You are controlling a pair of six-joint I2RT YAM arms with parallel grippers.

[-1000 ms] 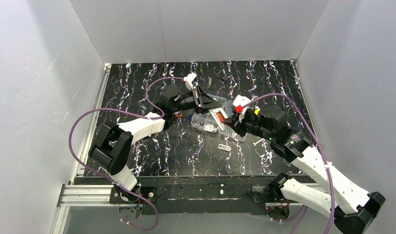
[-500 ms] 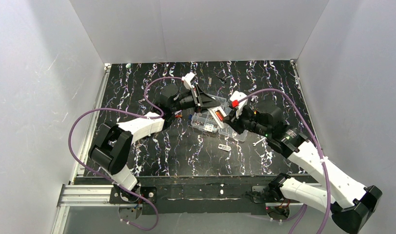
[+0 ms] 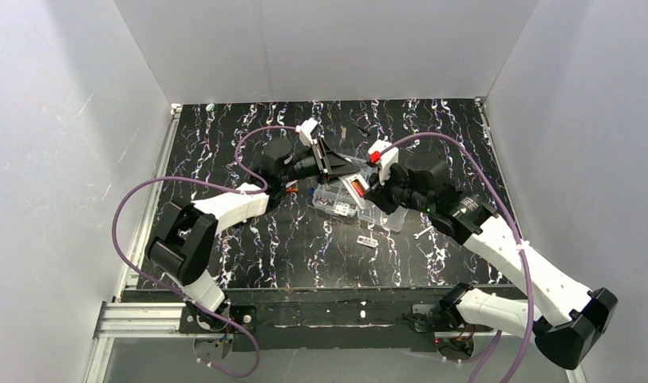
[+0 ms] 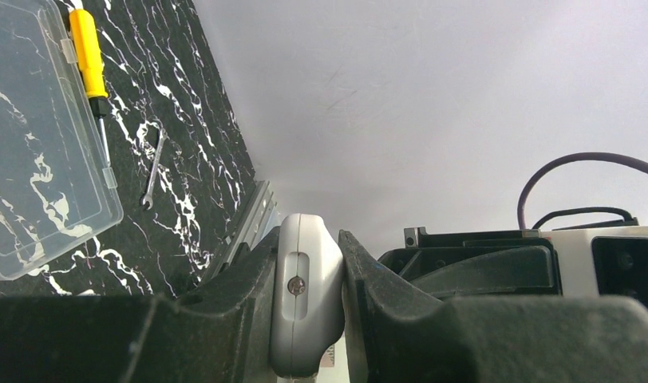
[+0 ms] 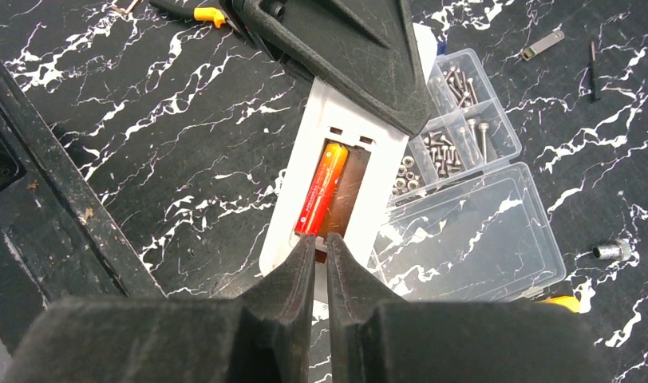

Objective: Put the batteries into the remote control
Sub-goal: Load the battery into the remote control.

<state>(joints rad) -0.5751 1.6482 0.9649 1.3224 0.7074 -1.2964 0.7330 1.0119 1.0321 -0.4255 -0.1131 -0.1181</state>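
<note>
Right wrist view: remote (image 5: pixel 301 179) hangs over the clear box (image 5: pixel 480 231), recess facing up with one orange battery (image 5: pixel 321 187) in it, long axis running from the left claw (image 5: pixel 361 72) toward the right claw (image 5: pixel 321 267). Left claw's clamped on the remote's far end. Right claw's all but closed, tips right at the near end by the bare slot; can't tell if it's pinching anything.
</note>
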